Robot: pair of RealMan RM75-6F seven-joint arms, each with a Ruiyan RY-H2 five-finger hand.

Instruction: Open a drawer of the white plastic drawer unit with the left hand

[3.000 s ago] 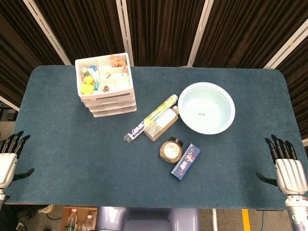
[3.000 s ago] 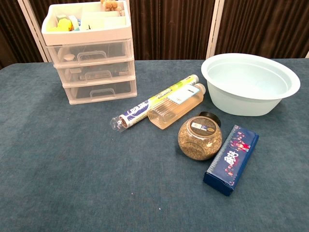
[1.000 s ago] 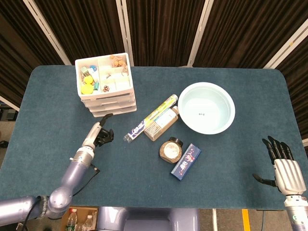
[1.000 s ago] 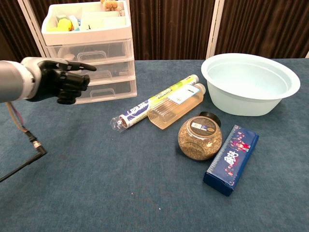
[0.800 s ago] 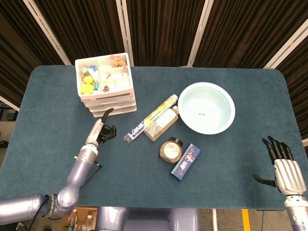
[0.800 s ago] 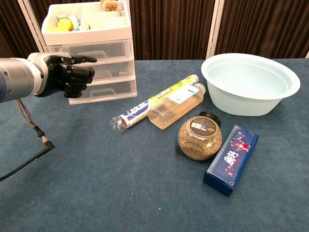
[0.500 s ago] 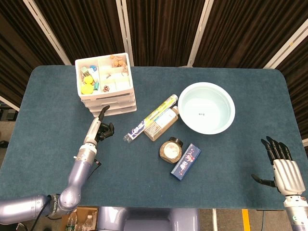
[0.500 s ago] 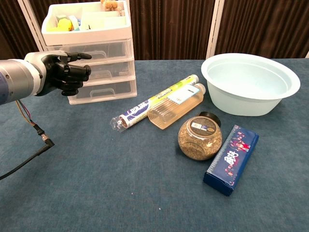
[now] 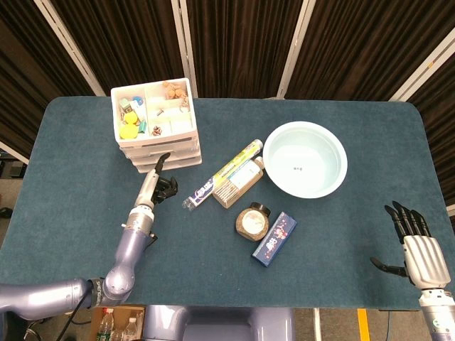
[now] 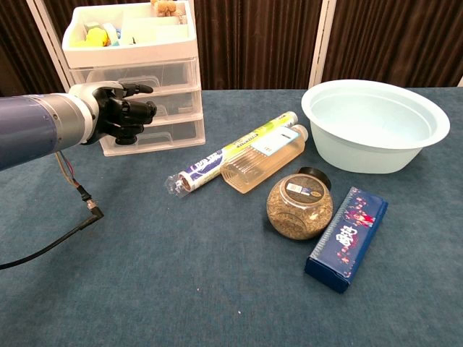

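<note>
The white plastic drawer unit stands at the table's back left, its top tray full of small items and its three clear drawers all pushed in. My left hand hovers right in front of the middle and lower drawers, fingers curled in on nothing, with one finger stretched out toward the drawer fronts. From the head view the left hand lies just off the unit's front edge; contact cannot be made out. My right hand stays at the table's near right edge, fingers spread and empty.
To the right of the unit lie a wrapped roll and a flat amber bottle. A round jar and a blue box sit nearer the front. A pale basin stands at the back right. A cable trails under my left arm.
My left arm came in from the table's left edge to the drawer fronts; in the last half second the hand shifted right along them. The drawers stay closed. The right hand barely moved.
</note>
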